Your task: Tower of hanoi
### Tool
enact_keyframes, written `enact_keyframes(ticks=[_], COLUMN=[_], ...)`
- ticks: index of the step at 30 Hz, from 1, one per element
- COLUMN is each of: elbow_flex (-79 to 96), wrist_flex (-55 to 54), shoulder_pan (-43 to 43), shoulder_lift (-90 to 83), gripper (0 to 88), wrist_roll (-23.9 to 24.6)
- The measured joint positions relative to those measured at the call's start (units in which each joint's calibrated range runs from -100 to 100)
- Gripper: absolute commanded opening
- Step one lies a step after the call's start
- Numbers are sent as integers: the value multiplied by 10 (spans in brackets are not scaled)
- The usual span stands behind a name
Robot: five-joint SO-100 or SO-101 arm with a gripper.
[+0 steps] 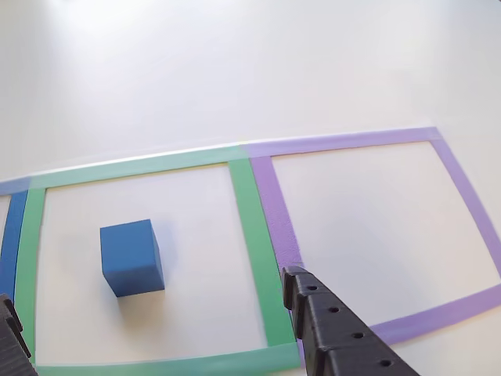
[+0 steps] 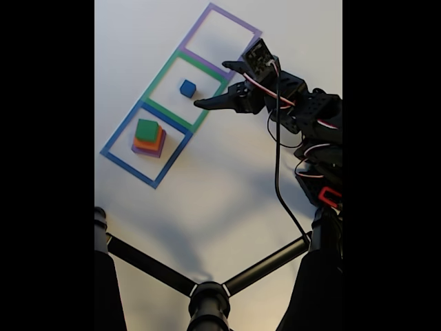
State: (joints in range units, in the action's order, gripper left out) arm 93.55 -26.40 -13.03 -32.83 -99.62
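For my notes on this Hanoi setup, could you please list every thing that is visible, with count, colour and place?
small cube: 1, blue, inside the green square, alone
stack of blocks: 1, green on orange on purple, inside the blue square
tape squares: 3 in a row, blue, green, purple; purple one holds nothing
table: 1, white
stand: 1, black, bottom of fixed view
cable: 1, black, along the arm
arm: 1, black
gripper: 1, black, jaws open, beside the green square, holding nothing

A plain white worktop spreads across both views, matte and evenly lit, with soft grey shadows falling toward six o'clock in the fixed view. A black tripod stand branches there at six o'clock.
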Motion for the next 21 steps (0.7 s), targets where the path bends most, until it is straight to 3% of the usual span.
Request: enact_keyframes(ticks=[10, 21], elbow_flex=[-46, -138], wrist_flex=[-185, -281], shoulder_pan=[18, 33], shoulder_lift=[233, 420], gripper=[418, 409], wrist_roll=[-4, -4])
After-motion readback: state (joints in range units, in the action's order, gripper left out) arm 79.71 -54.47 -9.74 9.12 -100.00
